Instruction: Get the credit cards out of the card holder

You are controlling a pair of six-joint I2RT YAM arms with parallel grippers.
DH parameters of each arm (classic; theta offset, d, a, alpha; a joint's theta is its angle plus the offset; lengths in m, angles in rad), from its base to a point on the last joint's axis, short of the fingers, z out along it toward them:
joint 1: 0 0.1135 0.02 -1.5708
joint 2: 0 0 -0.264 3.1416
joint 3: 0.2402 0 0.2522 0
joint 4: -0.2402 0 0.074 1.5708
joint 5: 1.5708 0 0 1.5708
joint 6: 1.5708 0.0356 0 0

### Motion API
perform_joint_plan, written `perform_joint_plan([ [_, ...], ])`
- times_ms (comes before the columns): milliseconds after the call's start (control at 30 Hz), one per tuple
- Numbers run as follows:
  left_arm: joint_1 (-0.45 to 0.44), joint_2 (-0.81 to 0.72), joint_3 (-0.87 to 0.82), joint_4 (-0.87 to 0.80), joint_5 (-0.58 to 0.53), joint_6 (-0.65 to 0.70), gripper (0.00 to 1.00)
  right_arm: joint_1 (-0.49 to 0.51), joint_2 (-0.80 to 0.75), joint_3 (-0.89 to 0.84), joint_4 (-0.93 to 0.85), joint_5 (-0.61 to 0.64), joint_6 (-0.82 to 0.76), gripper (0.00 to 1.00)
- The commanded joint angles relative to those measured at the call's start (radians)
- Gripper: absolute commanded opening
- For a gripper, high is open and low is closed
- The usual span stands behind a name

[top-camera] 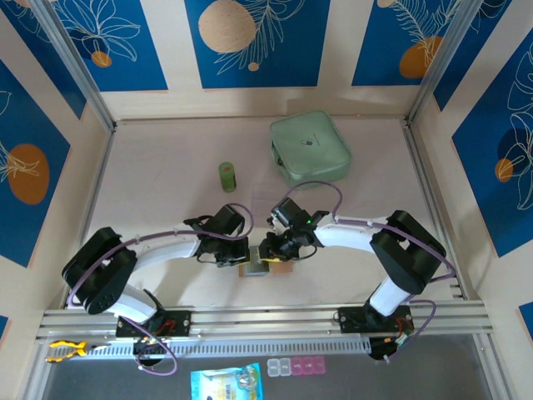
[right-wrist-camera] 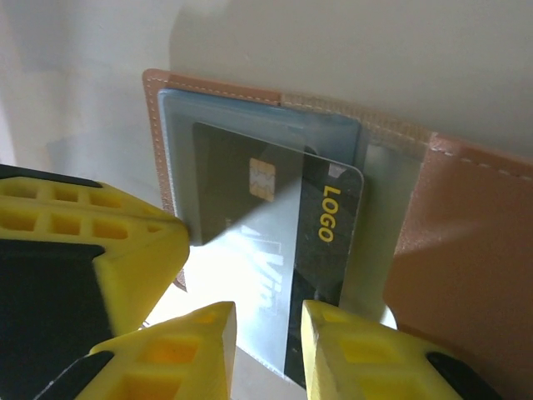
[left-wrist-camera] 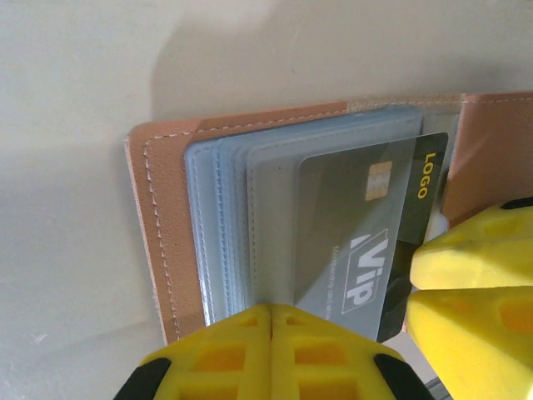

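While the shut, empty left gripper (left-wrist-camera: 271, 350) rests on the open card holder (left-wrist-camera: 162, 250) by the middle of the tabletop's (top-camera: 166, 183) near edge, the right gripper (right-wrist-camera: 268, 350), a little apart, has the dark credit card's (right-wrist-camera: 329, 225) near end in its gap, the card's long side pointing straight away, though I cannot tell if it pinches.

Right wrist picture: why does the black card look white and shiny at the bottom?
Right wrist view: light glares off the clear sleeve over the dark card; the right claw is blurry, too close. Left wrist view: the sleeve just greys it.
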Motion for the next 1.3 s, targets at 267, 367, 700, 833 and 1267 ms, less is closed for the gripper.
perform_joint_plan([
  [267, -0.009, 0.027, -0.029, -0.019, -0.01, 0.011, 0.0, -0.004, 0.015, 0.011, -0.058, 0.03, -0.003, 0.27],
  [367, -0.009, 0.027, -0.028, -0.023, -0.011, 0.013, 0.0, -0.005, 0.004, 0.025, -0.108, 0.068, -0.019, 0.27],
  [700, -0.009, 0.006, -0.006, -0.035, -0.014, 0.013, 0.0, -0.004, -0.101, -0.01, -0.044, 0.039, -0.018, 0.31],
  [833, -0.009, -0.004, 0.021, -0.051, -0.012, 0.022, 0.0, -0.017, -0.133, -0.03, -0.044, 0.038, -0.01, 0.33],
  [1267, -0.027, 0.016, 0.071, -0.055, 0.016, 0.029, 0.0, -0.055, -0.105, -0.072, -0.006, -0.01, -0.008, 0.29],
])
